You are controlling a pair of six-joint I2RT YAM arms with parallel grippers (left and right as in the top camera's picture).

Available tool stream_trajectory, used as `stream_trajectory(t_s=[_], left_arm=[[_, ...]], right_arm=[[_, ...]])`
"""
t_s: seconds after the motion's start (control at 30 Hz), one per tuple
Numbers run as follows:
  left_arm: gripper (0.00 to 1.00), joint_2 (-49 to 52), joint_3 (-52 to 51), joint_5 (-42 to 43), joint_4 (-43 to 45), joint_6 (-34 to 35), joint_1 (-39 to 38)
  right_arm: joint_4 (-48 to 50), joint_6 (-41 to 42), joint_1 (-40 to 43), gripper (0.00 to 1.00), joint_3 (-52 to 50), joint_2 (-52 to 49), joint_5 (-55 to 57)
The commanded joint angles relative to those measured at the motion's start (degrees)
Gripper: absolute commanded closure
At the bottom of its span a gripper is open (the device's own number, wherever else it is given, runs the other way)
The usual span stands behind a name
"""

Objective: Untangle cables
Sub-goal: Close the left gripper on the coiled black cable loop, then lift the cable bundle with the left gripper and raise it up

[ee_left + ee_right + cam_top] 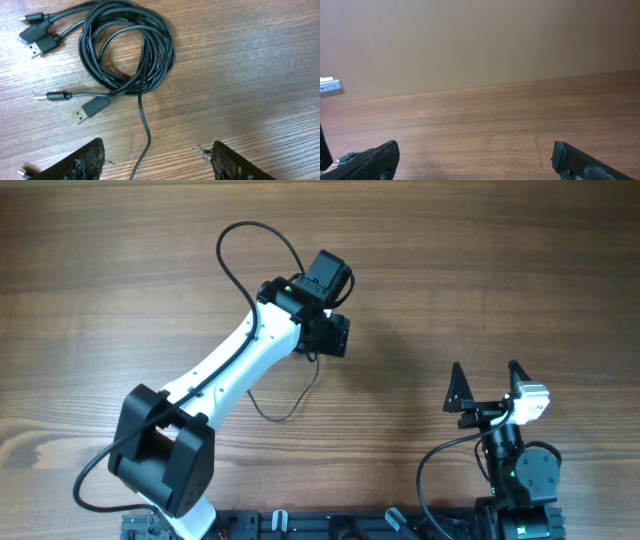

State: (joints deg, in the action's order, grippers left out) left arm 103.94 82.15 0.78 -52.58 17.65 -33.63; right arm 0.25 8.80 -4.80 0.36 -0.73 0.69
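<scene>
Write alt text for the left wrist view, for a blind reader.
A coil of thin black cables lies on a wooden table, plugs fanned out beside it and one strand trailing between the open fingers of the left gripper.

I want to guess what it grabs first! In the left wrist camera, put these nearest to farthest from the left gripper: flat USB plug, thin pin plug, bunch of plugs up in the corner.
Starting from the left gripper:
1. Flat USB plug, left of the middle.
2. Thin pin plug, further left and a bit higher.
3. Bunch of plugs, top-left corner.
</scene>
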Motion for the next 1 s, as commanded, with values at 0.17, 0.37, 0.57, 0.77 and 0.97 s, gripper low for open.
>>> stream_trajectory(t_s=[0.17, 0.37, 0.57, 0.77, 0.97], left_arm=[[0.86, -0.7, -0.1, 0.3, 8.7, 2.3, 6.5], [0.96, 2.3, -0.1, 0.3, 12.2, 2.3, 3.9], [0.78, 9.6, -0.1, 0.0, 14.6, 3.7, 1.9], [0.63, 14.1, -0.1, 5.0, 17.0, 3.8, 1.5], [0.58, 16.7, -0.2, 2.9, 19.4, 3.8, 0.1]], right_arm=[[0.3, 0.3, -0.2, 0.00, -0.1, 0.1, 0.8], [0.3, 0.4, -0.2, 0.00, -0.1, 0.1, 0.8], [0.3, 0.3, -0.2, 0.00, -0.1, 0.1, 0.8], [0.3, 0.4, -0.2, 0.00, -0.1, 0.1, 0.8], [0.3, 0.3, -0.2, 0.00, -0.1, 0.2, 0.8]])
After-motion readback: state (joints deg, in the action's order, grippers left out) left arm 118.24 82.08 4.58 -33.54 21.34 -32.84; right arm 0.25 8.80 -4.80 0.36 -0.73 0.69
